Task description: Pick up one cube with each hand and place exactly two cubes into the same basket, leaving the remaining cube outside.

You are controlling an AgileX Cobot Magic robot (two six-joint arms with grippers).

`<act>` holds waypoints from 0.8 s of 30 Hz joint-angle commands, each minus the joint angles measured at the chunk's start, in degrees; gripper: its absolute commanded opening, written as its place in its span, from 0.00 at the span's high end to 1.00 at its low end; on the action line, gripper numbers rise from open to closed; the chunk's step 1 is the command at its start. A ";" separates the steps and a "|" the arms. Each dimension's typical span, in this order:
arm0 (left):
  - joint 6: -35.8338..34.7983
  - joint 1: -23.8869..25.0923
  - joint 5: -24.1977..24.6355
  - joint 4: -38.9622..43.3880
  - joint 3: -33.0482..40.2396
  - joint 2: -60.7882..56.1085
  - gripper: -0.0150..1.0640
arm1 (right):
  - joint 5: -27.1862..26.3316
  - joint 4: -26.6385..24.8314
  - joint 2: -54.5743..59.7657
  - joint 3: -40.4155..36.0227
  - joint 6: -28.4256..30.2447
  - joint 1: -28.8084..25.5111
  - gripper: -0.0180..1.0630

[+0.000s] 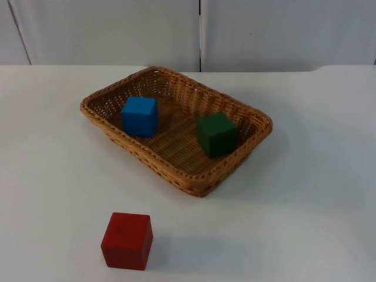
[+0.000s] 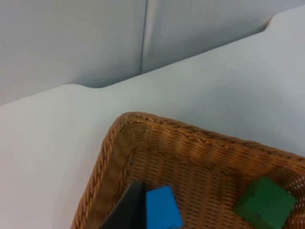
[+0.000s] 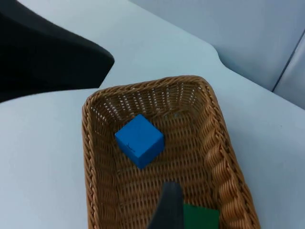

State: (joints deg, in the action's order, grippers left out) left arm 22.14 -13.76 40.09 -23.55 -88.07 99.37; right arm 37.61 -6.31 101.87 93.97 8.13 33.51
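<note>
Nearest the camera in the top view, one red cube (image 1: pixel 127 240) stands alone on the white table (image 1: pixel 305 223), close to its front edge and left of centre, well apart from the basket and outside it. Behind it, about mid-table, lies one wicker basket (image 1: pixel 202 187), rectangular and turned at an angle, so that one corner points toward the grey partition wall (image 1: pixel 106 29) and another toward the front edge.

Inside the basket are two cubes, apart from each other. One blue cube (image 1: pixel 140 116) sits on the woven floor near the basket's left corner; one green cube (image 1: pixel 217 134) sits toward its right corner. That makes three cubes in all: two in the same basket, one on the table.

From the left wrist, the basket (image 2: pixel 102 167) is seen from above, with the blue cube (image 2: pixel 163 209) just beside a black fingertip (image 2: pixel 127 210) of the left gripper and the green cube (image 2: pixel 265 202) farther along the floor. From the right wrist, the basket (image 3: pixel 221 152) appears again, with the blue cube (image 3: pixel 139 140) near the far left corner of its floor and the green cube (image 3: pixel 201 217) just beside a black fingertip (image 3: pixel 167 207) of the right gripper. A black part of the other arm (image 3: pixel 43 57) hangs close to the camera, at the upper left.

Both grippers are outside the top view. Whether either gripper's fingers are spread or pressed together cannot be told.
</note>
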 commanded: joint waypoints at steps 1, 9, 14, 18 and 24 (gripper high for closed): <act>0.00 -0.18 0.89 0.17 -0.22 -0.93 0.01 | 0.56 -0.21 -0.87 0.18 0.32 0.35 0.35; 0.00 -0.18 -0.03 -0.45 2.26 -2.61 0.01 | -3.27 -0.92 -2.64 -4.46 0.22 0.35 0.35; 0.17 -0.18 -6.54 -0.91 9.77 -5.85 0.01 | -7.77 -1.52 -5.59 -11.16 0.22 0.35 0.35; 0.62 -0.18 -8.31 -0.91 14.25 -7.93 0.01 | -8.41 -1.52 -7.33 -14.70 0.22 0.35 0.35; 2.02 -0.18 -8.31 -1.04 18.76 -10.26 0.01 | -11.60 -1.52 -9.95 -20.89 0.22 0.35 0.35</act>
State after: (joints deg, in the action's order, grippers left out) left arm 23.75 -13.76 32.49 -23.66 -69.99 90.08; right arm 27.25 -7.53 92.86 73.73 8.13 33.51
